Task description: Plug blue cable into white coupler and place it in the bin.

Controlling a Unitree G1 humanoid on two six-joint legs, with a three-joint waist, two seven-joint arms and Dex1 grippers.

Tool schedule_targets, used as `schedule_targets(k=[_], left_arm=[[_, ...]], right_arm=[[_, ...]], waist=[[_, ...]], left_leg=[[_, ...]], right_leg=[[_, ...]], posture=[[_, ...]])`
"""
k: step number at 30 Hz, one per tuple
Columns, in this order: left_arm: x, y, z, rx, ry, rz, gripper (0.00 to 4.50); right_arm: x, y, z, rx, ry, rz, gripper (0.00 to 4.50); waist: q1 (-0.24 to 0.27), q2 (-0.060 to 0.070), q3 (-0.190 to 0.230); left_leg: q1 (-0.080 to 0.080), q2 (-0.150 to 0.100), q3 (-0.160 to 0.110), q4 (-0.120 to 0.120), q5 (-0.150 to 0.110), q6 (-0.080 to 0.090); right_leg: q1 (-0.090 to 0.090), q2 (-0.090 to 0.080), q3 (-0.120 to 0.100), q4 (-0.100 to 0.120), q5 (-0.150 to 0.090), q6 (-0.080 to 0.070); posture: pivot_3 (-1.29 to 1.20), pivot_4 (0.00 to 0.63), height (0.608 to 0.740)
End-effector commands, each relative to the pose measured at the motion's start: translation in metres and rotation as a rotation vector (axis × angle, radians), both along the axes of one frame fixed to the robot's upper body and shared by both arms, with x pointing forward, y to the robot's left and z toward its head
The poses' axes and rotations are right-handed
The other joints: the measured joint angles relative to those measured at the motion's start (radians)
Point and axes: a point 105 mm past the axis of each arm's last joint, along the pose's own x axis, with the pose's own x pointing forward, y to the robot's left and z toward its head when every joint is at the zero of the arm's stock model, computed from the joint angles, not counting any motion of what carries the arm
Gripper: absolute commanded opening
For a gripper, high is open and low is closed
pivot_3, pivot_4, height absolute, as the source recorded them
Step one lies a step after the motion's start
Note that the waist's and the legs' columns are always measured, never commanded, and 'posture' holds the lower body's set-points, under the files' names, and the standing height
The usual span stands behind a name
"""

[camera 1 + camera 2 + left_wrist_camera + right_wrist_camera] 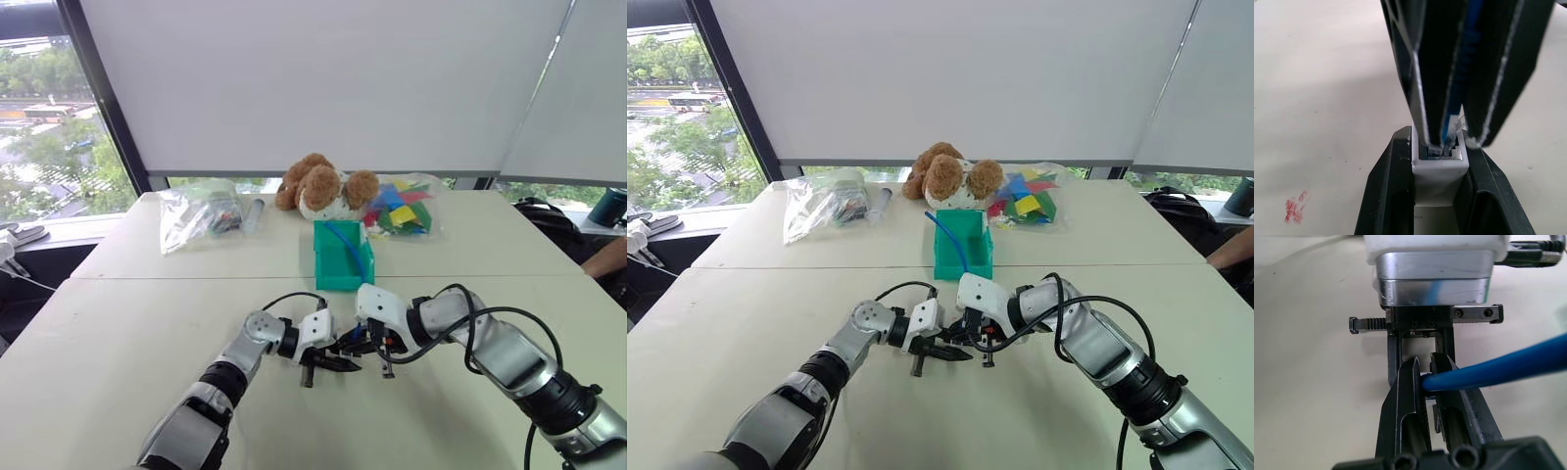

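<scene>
My left gripper [1440, 147] is shut on the white coupler [1440, 174], holding it just above the table. My right gripper [1423, 364] faces it from the other side, shut on the blue cable [1498, 369] close to its plug. In the left wrist view the plug's tip [1452, 132] sits in the mouth of the coupler's socket. Both grippers meet over the near table, the left [338, 364] and the right [358, 345]. The teal bin [343, 279] stands just beyond them. A stretch of blue cable [345, 243] sticks up in front of it.
A brown teddy [318, 186] sits behind the bin. Clear plastic bags lie at the back left [201, 213] and back right [402, 211], the right one with coloured pieces. A person's arm [609, 259] shows at the right edge. A red smear [1294, 210] marks the tabletop.
</scene>
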Motion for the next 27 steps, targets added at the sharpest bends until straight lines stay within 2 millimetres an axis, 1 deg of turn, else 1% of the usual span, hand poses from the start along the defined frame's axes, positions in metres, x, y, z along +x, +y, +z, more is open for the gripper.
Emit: schedule_targets(k=[1, 3, 5, 7, 11, 13, 18, 23, 25, 27], left_arm=[[0.000, 0.002, -0.005, 0.001, 0.031, 0.016, 0.42], [-0.001, 0.002, -0.005, -0.002, 0.032, 0.016, 0.42], [-0.001, 0.001, -0.005, -0.005, 0.036, 0.015, 0.42], [-0.003, 0.001, -0.006, -0.005, 0.037, 0.012, 0.42], [-0.004, 0.002, -0.007, -0.004, 0.039, 0.011, 0.42], [-0.004, 0.003, -0.008, -0.002, 0.038, 0.012, 0.42], [-0.004, 0.004, -0.009, 0.001, 0.036, 0.015, 0.42], [-0.005, 0.004, -0.009, 0.006, 0.030, 0.011, 0.42], [-0.006, 0.004, -0.010, 0.010, 0.029, 0.011, 0.42], [-0.006, 0.005, -0.012, 0.020, 0.026, 0.012, 0.42]], right_arm=[[-0.001, 0.002, -0.006, -0.025, 0.011, 0.017, 0.00], [0.000, 0.004, -0.009, -0.023, 0.016, 0.019, 0.00], [0.001, 0.005, -0.021, -0.029, 0.054, 0.011, 0.00], [0.001, 0.003, -0.037, -0.044, 0.110, 0.001, 0.00], [-0.001, 0.000, -0.056, -0.078, 0.168, 0.003, 0.00], [-0.005, -0.002, -0.065, -0.108, 0.209, 0.014, 0.00], [-0.012, -0.001, -0.074, -0.108, 0.280, 0.022, 0.00], [-0.015, 0.003, -0.089, -0.112, 0.338, 0.024, 0.00], [-0.017, 0.007, -0.092, -0.110, 0.358, 0.038, 0.00], [-0.022, 0.014, -0.090, -0.101, 0.370, 0.069, 0.00]], waist=[[0.000, 0.000, 0.000], [0.000, 0.000, 0.000], [-0.002, 0.000, -0.001], [-0.003, 0.000, -0.001], [-0.011, -0.002, -0.002], [-0.015, -0.002, -0.004], [-0.021, -0.003, -0.013], [-0.024, -0.006, -0.024], [-0.025, -0.007, -0.029], [-0.025, -0.009, -0.034]], left_leg=[[0.000, 0.000, 0.000, 0.000, 0.000, 0.000], [0.000, 0.000, 0.000, 0.000, 0.000, 0.000], [0.000, 0.000, 0.000, 0.000, 0.000, 0.000], [0.002, 0.000, 0.000, 0.000, 0.000, 0.000], [0.012, 0.001, 0.000, -0.002, -0.001, 0.001], [0.015, 0.001, 0.000, -0.004, -0.001, 0.002], [0.015, 0.001, 0.000, -0.004, -0.002, 0.002], [0.016, 0.002, -0.001, -0.005, -0.002, 0.003], [0.017, 0.002, -0.001, -0.005, -0.003, 0.004], [0.018, 0.003, -0.001, -0.006, -0.003, 0.005]], right_leg=[[0.000, 0.000, 0.000, 0.000, 0.000, 0.000], [0.000, 0.000, 0.000, 0.000, 0.000, 0.000], [0.000, 0.000, 0.000, 0.000, 0.000, 0.000], [0.002, 0.000, 0.000, 0.000, 0.000, 0.000], [0.010, 0.001, -0.001, -0.001, 0.000, 0.000], [0.014, 0.001, -0.001, -0.002, -0.001, -0.001], [0.014, 0.001, 0.000, -0.002, -0.001, -0.001], [0.014, 0.001, 0.000, -0.002, -0.002, -0.002], [0.014, 0.001, -0.001, -0.002, -0.002, -0.003], [0.014, 0.001, -0.001, -0.002, -0.004, -0.006]], posture=[[0.00, 0.150, 0.740], [0.00, 0.150, 0.740], [0.00, 0.150, 0.740], [0.00, 0.150, 0.740], [0.00, 0.150, 0.740], [0.00, 0.150, 0.740], [0.00, 0.150, 0.740], [0.00, 0.150, 0.740], [0.00, 0.150, 0.740], [0.00, 0.150, 0.740]])
